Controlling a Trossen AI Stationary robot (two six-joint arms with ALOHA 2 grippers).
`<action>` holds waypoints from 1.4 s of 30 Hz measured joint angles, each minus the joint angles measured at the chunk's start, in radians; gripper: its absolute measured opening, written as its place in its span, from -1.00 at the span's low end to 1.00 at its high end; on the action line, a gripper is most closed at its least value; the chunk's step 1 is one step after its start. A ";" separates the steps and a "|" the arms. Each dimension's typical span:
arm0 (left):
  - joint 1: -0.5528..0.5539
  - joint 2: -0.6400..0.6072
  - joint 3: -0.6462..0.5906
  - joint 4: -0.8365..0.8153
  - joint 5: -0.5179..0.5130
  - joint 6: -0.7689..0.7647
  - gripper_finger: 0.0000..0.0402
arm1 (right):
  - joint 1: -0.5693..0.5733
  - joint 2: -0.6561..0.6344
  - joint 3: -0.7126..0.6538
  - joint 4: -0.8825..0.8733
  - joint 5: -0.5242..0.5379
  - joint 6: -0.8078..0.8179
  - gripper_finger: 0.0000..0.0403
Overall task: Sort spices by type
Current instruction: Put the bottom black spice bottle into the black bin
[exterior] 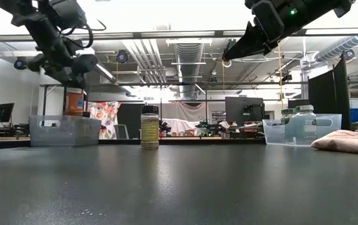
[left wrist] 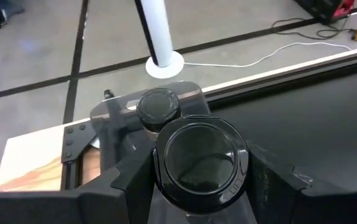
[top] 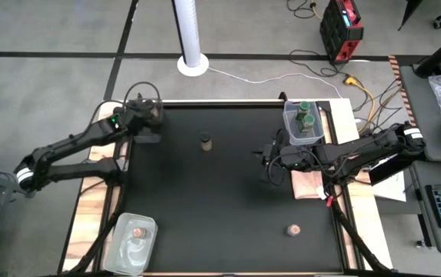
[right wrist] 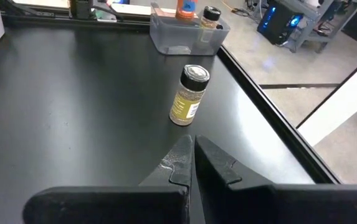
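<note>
Black counter (top: 205, 208) held three clear tubs. At eleven o'clock, the left pincer (left wrist: 197, 186) gripped a dark-lidded spice jar (left wrist: 201, 160) above a tub (top: 145, 115) with another dark-lidded jar (left wrist: 157, 107) inside. One brown jar (top: 205, 141) stood near twelve o'clock. The right pincer (right wrist: 190, 152) hung closed at three o'clock. Two green-lidded jars (top: 305, 114) sat in the tub (top: 289, 127) at one o'clock, a pink-topped jar (top: 138, 231) in the tub (top: 120, 246) at seven, and another pink-topped one (top: 292, 229) stood loose at five.

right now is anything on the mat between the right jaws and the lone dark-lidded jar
Nothing: in the right wrist view, only bare black mat lies between the right gripper and the dark-lidded jar. The high view agrees.
</note>
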 joint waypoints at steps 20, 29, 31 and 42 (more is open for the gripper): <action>0.106 0.038 -0.144 0.196 0.107 0.050 -0.08 | 0.000 0.000 0.000 -0.010 0.000 0.013 -0.95; 0.123 0.108 -0.144 0.253 0.108 0.082 -0.08 | 0.000 -0.010 0.000 -0.084 0.000 0.049 -0.95; 0.136 0.132 -0.144 0.261 0.118 0.083 -0.08 | 0.000 -0.010 0.000 -0.084 0.000 0.049 -0.95; 0.144 0.211 -0.146 0.339 0.140 0.082 -0.08 | 0.000 -0.009 0.000 -0.084 0.000 0.053 -0.95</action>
